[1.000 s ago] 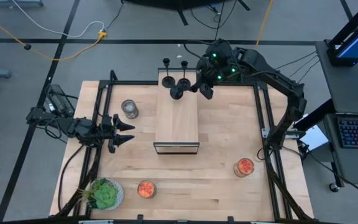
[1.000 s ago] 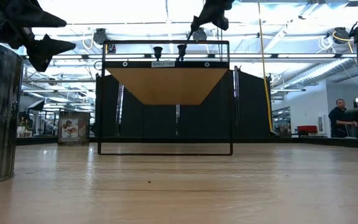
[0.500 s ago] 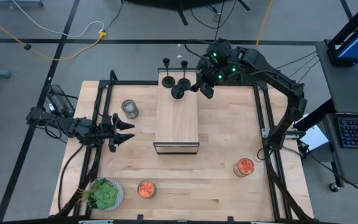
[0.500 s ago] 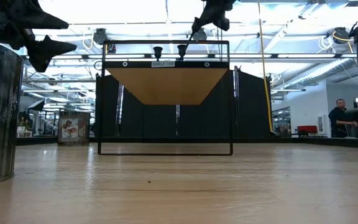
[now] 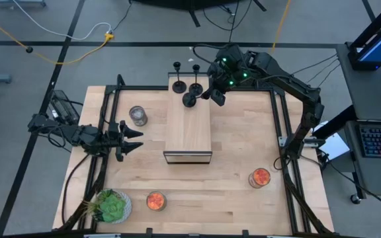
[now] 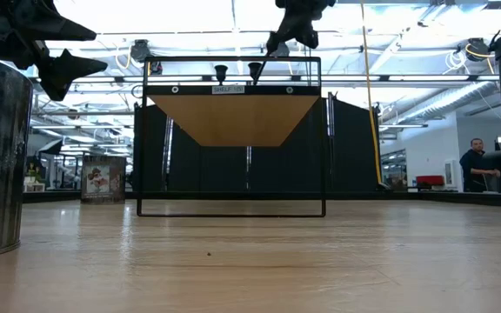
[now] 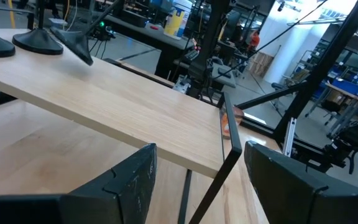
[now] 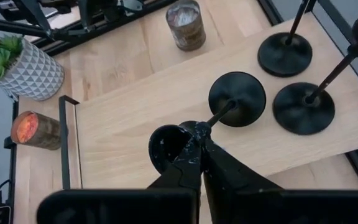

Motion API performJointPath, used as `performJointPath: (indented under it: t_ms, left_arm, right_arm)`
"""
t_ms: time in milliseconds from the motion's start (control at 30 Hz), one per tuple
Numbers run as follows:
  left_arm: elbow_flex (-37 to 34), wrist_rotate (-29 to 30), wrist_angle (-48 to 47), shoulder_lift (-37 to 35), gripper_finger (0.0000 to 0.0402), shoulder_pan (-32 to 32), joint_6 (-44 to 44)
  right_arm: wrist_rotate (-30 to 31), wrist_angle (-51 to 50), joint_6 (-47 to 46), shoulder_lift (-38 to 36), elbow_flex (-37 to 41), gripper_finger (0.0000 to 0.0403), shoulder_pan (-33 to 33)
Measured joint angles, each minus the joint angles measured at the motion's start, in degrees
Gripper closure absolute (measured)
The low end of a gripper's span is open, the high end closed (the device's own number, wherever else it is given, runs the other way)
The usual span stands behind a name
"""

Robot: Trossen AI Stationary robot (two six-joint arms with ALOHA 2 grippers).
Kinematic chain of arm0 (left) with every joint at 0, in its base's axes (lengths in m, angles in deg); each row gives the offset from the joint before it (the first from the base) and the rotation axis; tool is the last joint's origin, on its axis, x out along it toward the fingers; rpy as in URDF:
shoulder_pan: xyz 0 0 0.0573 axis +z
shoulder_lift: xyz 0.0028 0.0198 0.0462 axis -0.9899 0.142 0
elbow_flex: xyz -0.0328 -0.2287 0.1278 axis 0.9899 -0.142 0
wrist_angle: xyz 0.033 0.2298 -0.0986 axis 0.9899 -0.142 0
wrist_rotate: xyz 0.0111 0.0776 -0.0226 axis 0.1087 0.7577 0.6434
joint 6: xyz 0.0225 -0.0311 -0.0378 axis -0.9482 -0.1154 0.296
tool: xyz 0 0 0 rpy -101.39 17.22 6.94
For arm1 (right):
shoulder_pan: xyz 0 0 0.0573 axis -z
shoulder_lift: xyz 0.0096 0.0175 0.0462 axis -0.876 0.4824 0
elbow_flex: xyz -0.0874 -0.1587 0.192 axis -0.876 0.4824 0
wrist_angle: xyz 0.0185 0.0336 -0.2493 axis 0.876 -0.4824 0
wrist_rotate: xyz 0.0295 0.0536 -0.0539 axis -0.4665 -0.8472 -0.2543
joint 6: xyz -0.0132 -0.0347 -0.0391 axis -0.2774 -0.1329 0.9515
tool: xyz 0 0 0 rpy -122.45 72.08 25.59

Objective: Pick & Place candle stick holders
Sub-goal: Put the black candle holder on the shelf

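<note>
Black candle stick holder (image 8: 236,98) is being gripped by the right gripper (image 8: 194,140) fingers on the shelf (image 5: 189,125); left gripper (image 5: 132,139) fingers are standing open.

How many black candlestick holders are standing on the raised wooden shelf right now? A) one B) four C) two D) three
C: the right wrist view shows three round black bases over the light wooden shelf: one black candlestick holder held tilted in the shut right tool, and two more standing beyond it.
</note>
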Motion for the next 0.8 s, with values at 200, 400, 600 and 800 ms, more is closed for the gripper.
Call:
performJointPath:
  t_ms: [200, 400, 600, 800]
  left_arm:
    - [0.0, 0.0, 0.0, 0.0, 0.0151, 0.0, 0.0]
    - [0.0, 0.0, 0.0, 0.0, 0.0151, 0.0, 0.1]
    - [0.0, 0.0, 0.0, 0.0, 0.0151, 0.0, 0.0]
    - [0.0, 0.0, 0.0, 0.0, 0.0151, 0.0, 0.0]
  right_arm:
    - [0.0, -0.6, 0.3, 1.0, 0.0, 0.0403, 0.0]
    - [0.0, -0.4, 1.4, 0.9, 0.0, 0.0403, 0.0]
    - [0.0, -0.6, 1.3, 0.9, 0.0, 0.0398, 0.0]
    - [0.0, -0.3, 1.4, 0.9, 0.0, 0.0386, 0.0]
